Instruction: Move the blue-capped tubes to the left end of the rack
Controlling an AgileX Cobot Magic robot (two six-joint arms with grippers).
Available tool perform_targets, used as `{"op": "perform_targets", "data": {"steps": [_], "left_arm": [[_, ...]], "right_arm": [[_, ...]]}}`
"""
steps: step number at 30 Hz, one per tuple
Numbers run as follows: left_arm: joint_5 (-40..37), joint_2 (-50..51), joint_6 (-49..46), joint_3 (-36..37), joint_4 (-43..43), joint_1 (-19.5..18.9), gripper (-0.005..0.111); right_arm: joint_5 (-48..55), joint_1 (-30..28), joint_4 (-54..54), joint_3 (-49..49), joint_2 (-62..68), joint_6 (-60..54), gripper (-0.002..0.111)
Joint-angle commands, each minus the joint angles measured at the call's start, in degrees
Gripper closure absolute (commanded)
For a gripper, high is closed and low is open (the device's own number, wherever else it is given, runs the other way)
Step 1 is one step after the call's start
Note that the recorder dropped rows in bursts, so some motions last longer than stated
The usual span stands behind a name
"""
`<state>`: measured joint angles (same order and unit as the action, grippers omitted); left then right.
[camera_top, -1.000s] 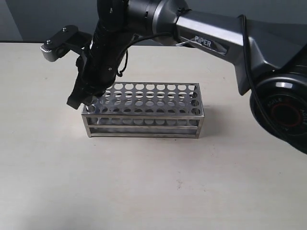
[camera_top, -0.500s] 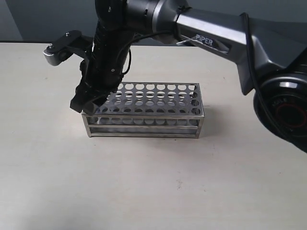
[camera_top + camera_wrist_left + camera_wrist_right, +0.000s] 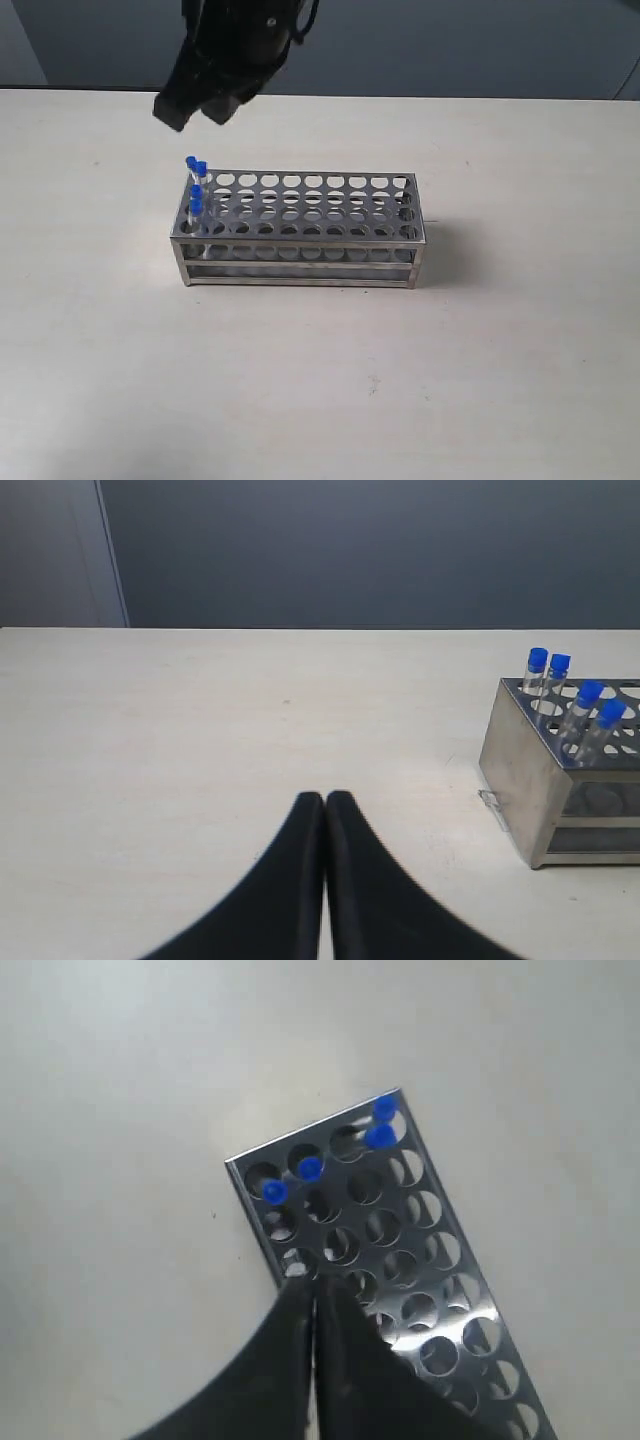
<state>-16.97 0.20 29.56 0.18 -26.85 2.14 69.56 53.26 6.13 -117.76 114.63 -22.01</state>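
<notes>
The rack (image 3: 300, 235) stands on the pale tabletop (image 3: 300, 390), long side toward the exterior camera. The blue-capped tubes (image 3: 196, 190) are all four clustered at its left end, and their caps rise just above the top plate. They lean slightly. From the right wrist view they seem to take up the holes of the end column, though the tilt makes the exact holes hard to confirm. Every other hole in the top plate is empty.

The right end effector (image 3: 312, 1295) hangs high over the rack, clear of it and behind its left end in the exterior view. Its dark fingers are pressed together with nothing between them.

The left end effector (image 3: 324, 798) hovers low over bare tabletop, well apart from the rack's left end. Its fingers are likewise closed tip to tip and grip nothing.
</notes>
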Motion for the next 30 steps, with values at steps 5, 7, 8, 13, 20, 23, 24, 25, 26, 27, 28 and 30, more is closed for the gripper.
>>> {"op": "perform_targets", "data": {"steps": [5,7,8,13,20,23,24,25,26,27,28,30], "left_arm": [[0.2,-0.2,0.0,-0.2,0.0,0.4,0.106],[0.2,-0.2,0.0,-0.2,0.0,0.4,0.106],[0.2,-0.2,0.0,-0.2,0.0,0.4,0.106],[0.3,-0.2,0.0,-0.2,0.0,0.4,0.106],[0.3,-0.2,0.0,-0.2,0.0,0.4,0.106],[0.3,-0.2,0.0,-0.2,0.0,0.4,0.106],[0.3,-0.2,0.0,-0.2,0.0,0.4,0.106],[0.3,-0.2,0.0,-0.2,0.0,0.4,0.106],[0.3,-0.2,0.0,-0.2,0.0,0.4,0.106],[0.3,-0.2,0.0,-0.2,0.0,0.4,0.106],[0.3,-0.2,0.0,-0.2,0.0,0.4,0.106],[0.3,-0.2,0.0,-0.2,0.0,0.4,0.106]], "right_arm": [[0.4,0.0,-1.8,5.4,-14.2,3.4,0.108],[0.4,0.0,-3.0,7.6,-18.4,5.2,0.108],[0.4,0.0,-3.3,8.5,-20.1,6.4,0.108],[0.4,0.0,-4.8,14.9,-31.3,10.5,0.108],[0.4,0.0,-4.7,18.4,-44.4,12.6,0.108],[0.4,0.0,-4.6,18.4,-48.1,12.6,0.108],[0.4,0.0,-4.6,18.4,-49.3,12.6,0.108],[0.4,0.0,-4.6,18.4,-50.5,12.6,0.108],[0.4,0.0,-4.6,18.4,-51.6,12.7,0.108],[0.4,0.0,-4.6,18.4,-52.4,12.8,0.108],[0.4,0.0,-4.6,18.4,-53.3,12.8,0.108],[0.4,0.0,-5.1,18.6,-54.6,12.8,0.108]]}}
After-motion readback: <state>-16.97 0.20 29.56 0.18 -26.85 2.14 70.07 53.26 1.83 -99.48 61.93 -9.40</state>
